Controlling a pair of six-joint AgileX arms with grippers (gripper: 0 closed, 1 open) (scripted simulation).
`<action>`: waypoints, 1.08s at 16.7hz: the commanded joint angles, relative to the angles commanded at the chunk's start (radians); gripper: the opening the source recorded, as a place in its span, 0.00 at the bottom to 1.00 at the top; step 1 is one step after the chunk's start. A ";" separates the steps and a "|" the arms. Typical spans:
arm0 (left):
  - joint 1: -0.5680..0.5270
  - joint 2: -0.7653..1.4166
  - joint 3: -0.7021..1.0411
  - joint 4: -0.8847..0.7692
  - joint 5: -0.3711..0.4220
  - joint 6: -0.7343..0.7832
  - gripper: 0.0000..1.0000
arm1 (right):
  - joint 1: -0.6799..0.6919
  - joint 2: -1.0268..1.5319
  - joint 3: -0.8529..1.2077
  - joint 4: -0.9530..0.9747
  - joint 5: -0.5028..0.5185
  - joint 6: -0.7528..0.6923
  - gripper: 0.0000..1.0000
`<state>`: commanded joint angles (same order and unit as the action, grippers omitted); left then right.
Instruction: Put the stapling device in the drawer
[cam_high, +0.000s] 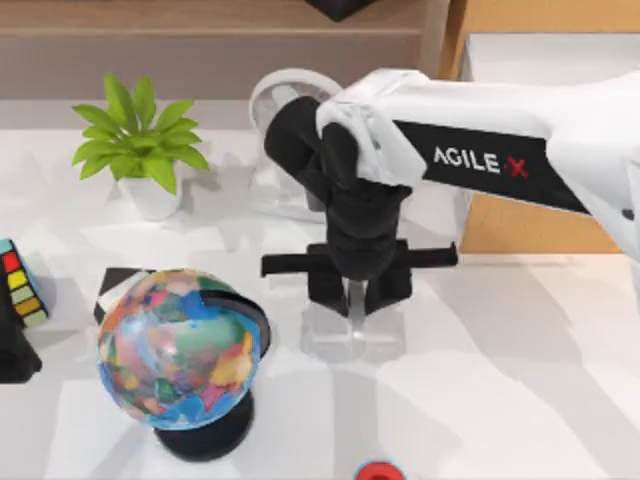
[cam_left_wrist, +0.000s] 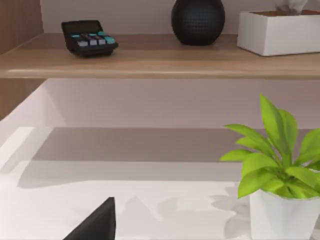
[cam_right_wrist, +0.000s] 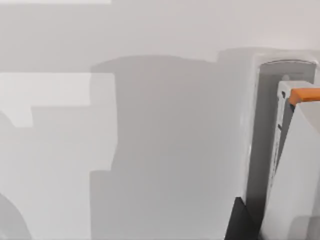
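The stapling device (cam_high: 357, 298) is a slim pale bar at the middle of the white table, standing between the black fingers of my right gripper (cam_high: 358, 300), which is shut on it. In the right wrist view the stapling device (cam_right_wrist: 295, 150) is white with an orange tab, close beside a dark finger (cam_right_wrist: 241, 220). The drawer (cam_high: 520, 225), light orange-brown wood with a white inside, stands at the back right behind my right arm. My left gripper (cam_left_wrist: 97, 227) is parked at the table's left, with one dark fingertip in view.
A colourful globe (cam_high: 180, 350) on a black base stands front left. A potted plant (cam_high: 140, 150) and a white fan (cam_high: 285, 110) stand at the back. The wooden shelf (cam_left_wrist: 150, 55) holds a calculator (cam_left_wrist: 89, 37), a black sphere (cam_left_wrist: 197, 20) and a white box (cam_left_wrist: 280, 32).
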<state>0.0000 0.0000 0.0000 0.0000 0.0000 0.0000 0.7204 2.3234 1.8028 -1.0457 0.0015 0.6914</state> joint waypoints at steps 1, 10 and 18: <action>0.000 0.000 0.000 0.000 0.000 0.000 1.00 | 0.000 -0.005 0.011 -0.018 0.000 0.000 0.00; 0.000 0.000 0.000 0.000 0.000 0.000 1.00 | -0.005 -0.031 0.066 -0.078 0.002 -0.005 0.00; 0.000 0.000 0.000 0.000 0.000 0.000 1.00 | -0.213 -0.161 0.292 -0.070 0.089 -0.192 0.00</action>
<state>0.0000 0.0000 0.0000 0.0000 0.0000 0.0000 0.5076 2.1628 2.0944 -1.1162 0.0902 0.4995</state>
